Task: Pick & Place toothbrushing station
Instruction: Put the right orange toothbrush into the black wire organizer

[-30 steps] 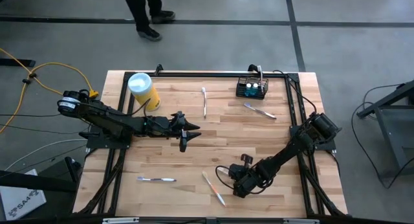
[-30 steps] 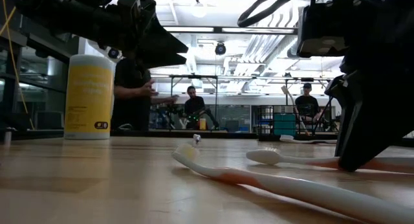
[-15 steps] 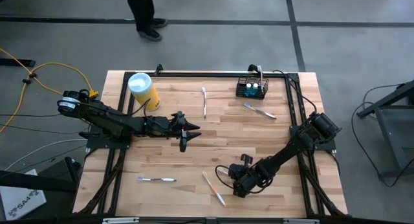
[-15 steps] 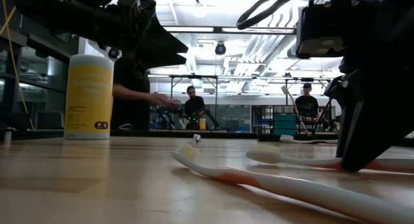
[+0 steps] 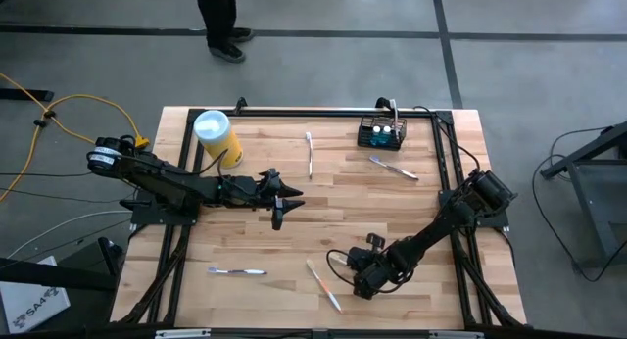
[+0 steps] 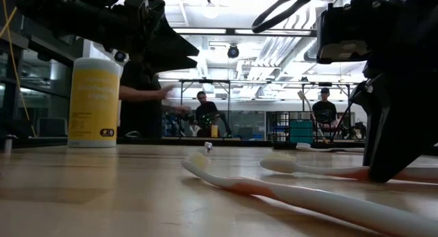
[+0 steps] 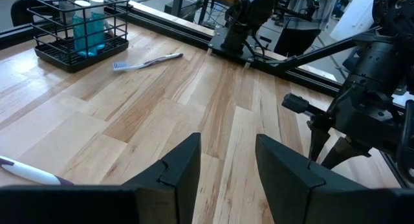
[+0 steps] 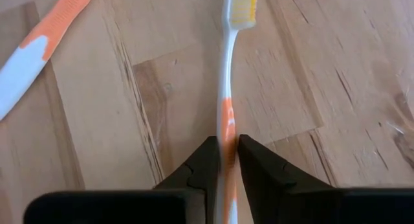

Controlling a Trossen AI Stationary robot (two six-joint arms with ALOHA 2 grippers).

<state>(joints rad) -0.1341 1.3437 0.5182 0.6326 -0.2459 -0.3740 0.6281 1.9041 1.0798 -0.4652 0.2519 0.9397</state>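
The left hand (image 5: 278, 201) hovers open over the middle of the table (image 5: 255, 241), a yellow canister (image 5: 217, 136) just behind its arm. The right hand (image 5: 357, 279) sits low at the table's front, closed on an orange-and-white toothbrush (image 8: 226, 101). The black wire basket (image 5: 381, 133) stands well beyond it, at the far edge.

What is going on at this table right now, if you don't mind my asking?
The right gripper is down at the near side of the table, shut on an orange-and-white toothbrush lying on the wood. The left gripper hovers open over the table's middle, holding nothing. The toothbrushing station stands at the far edge, with other toothbrushes scattered about.
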